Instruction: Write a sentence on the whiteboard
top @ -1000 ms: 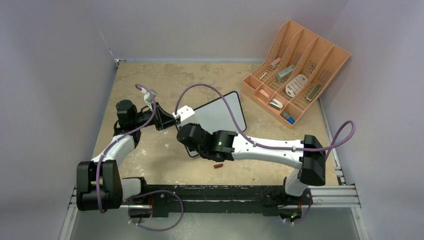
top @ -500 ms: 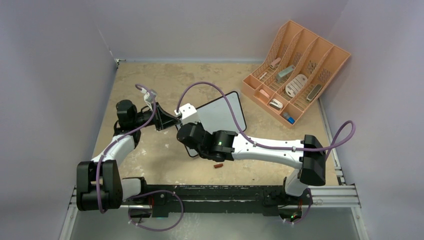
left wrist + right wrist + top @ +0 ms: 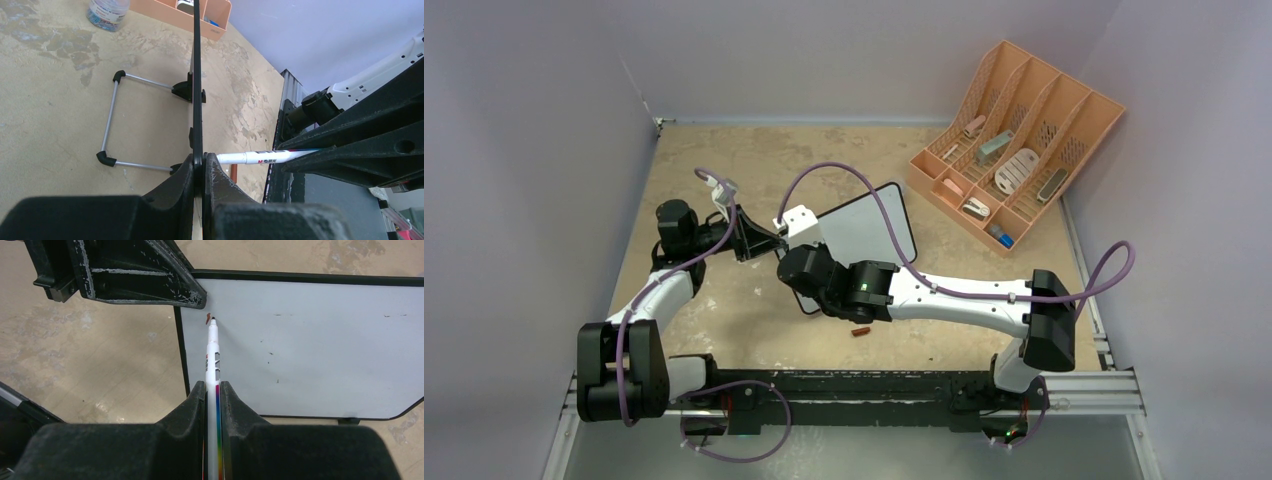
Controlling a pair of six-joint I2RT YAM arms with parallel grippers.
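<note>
Arms number two, with one small reddish piece (image 3: 861, 331) lying nearest their bases, one whiteboard (image 3: 869, 225) standing mid-worktop on its wire stand, and one peach organizer (image 3: 1014, 140) at the far right. Mottled tan worktop (image 3: 724, 160), pale lilac walls. Left tool (image 3: 200, 160) pinches the whiteboard's edge; right tool (image 3: 213, 387), reaching left, clamps one marker (image 3: 213, 355), tip at the board's face beside a red mark (image 3: 207, 317).

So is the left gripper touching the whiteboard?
Touching. The left wrist view shows the left gripper shut on the whiteboard edge, one finger pressed on each side.
</note>
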